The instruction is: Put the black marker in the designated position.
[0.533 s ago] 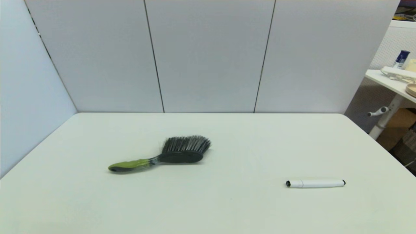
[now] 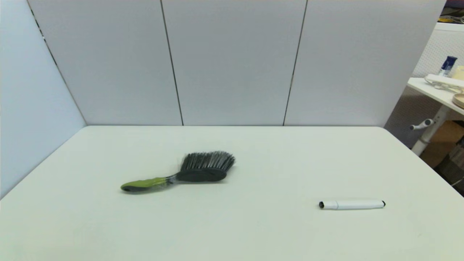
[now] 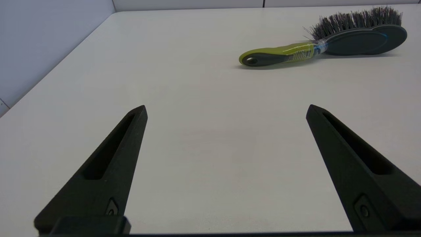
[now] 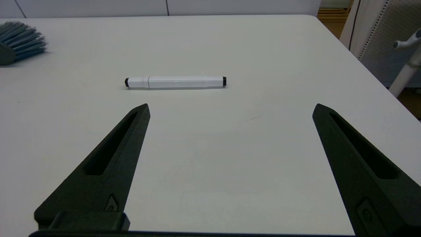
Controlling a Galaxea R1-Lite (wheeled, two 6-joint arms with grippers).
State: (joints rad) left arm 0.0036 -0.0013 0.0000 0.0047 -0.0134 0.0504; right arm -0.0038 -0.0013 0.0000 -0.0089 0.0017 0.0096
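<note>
Lying flat on the table (image 2: 253, 232), the black marker (image 2: 351, 204) could have rolled away if bumped. The right gripper (image 4: 230, 108) sat near it, wide apart and empty; the left gripper (image 3: 227, 108), also apart, faced the brush (image 3: 329, 46).

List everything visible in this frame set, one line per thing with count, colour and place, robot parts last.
black marker: one, white barrel with black tips, lying flat on the table's right side.
brush: one, green handle, dark bristles, lying left of centre.
table: one, off-white, bearing both.
wall panels: grey, behind and to the left of the table.
side desk: one, white, far right, with a few small items.
left claw: one, black, open over bare table short of the brush.
right claw: one, black, open, short of the marker.
</note>
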